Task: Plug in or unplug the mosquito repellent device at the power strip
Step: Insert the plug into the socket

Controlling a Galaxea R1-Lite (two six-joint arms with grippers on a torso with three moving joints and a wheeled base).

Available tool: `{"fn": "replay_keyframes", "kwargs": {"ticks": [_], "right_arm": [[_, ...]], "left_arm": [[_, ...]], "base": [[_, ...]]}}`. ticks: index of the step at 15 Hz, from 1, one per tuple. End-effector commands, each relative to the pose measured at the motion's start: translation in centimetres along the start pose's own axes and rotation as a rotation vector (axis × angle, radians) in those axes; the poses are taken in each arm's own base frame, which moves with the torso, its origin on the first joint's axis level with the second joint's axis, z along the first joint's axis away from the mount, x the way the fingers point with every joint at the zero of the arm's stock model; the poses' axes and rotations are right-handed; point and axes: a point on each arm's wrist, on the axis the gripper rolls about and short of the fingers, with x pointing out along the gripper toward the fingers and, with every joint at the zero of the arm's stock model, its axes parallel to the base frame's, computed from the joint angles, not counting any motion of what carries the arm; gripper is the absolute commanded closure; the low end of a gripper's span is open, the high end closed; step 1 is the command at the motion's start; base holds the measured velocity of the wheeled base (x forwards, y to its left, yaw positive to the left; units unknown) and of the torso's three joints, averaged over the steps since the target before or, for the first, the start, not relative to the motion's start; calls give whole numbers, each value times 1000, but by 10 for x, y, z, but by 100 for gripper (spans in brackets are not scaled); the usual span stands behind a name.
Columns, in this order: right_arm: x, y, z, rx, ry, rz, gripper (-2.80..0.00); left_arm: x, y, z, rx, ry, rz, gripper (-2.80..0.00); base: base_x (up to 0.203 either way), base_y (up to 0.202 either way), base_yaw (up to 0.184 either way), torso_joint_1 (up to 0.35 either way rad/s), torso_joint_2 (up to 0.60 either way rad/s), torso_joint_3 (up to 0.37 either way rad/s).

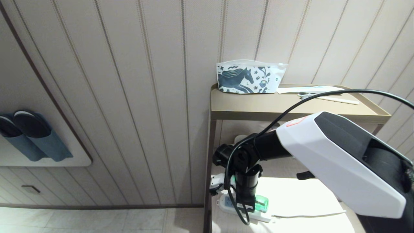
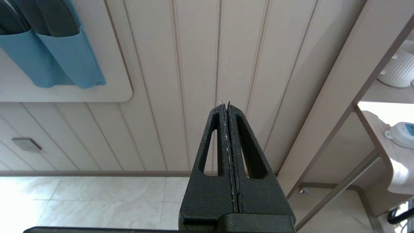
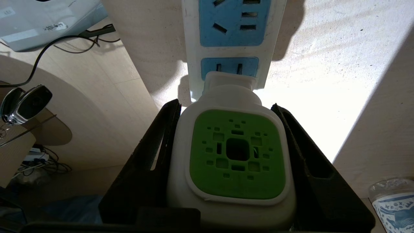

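- Mosquito repellent device (image 3: 231,161): clamped by its white sides between the black fingers of the right gripper (image 3: 226,155), plug end at 12 o'clock against the end socket of the power strip (image 3: 231,42).
- In the head view, green bottle low on the lit shelf, strip lying under the wrist.
- Left gripper (image 2: 228,111): parked, jaws pressed together, aimed at the wall.
- Step judged: seating or pulling the plug; cannot tell which.
- Next: straight push or pull along the prongs, no twisting.

One mosquito repellent device (image 3: 233,161), one power strip (image 3: 231,38), one printed pouch (image 1: 249,77), two slippers (image 1: 29,124) in wall pockets.
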Motion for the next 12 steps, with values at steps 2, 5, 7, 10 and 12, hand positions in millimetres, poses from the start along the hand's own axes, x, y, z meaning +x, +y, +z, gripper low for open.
{"fn": "replay_keyframes", "kwargs": {"ticks": [2, 5, 7, 10, 12], "right_arm": [[3, -2, 4, -5, -3, -2, 0], [3, -3, 10, -3, -14, -12, 0], [4, -3, 10, 13, -17, -14, 0], [9, -4, 10, 41, -50, -38, 0], [9, -4, 6, 54, -52, -42, 0]], "left_arm": [[0, 0, 0, 0, 2, 0, 0], [0, 0, 0, 0, 2, 0, 0], [0, 0, 0, 0, 2, -1, 0], [0, 0, 0, 0, 2, 0, 0], [0, 0, 0, 0, 2, 0, 0]], "base": [[0, 0, 0, 0, 0, 0], [0, 0, 0, 0, 0, 0], [0, 0, 0, 0, 0, 0], [0, 0, 0, 0, 0, 0], [0, 0, 0, 0, 0, 0]]}}
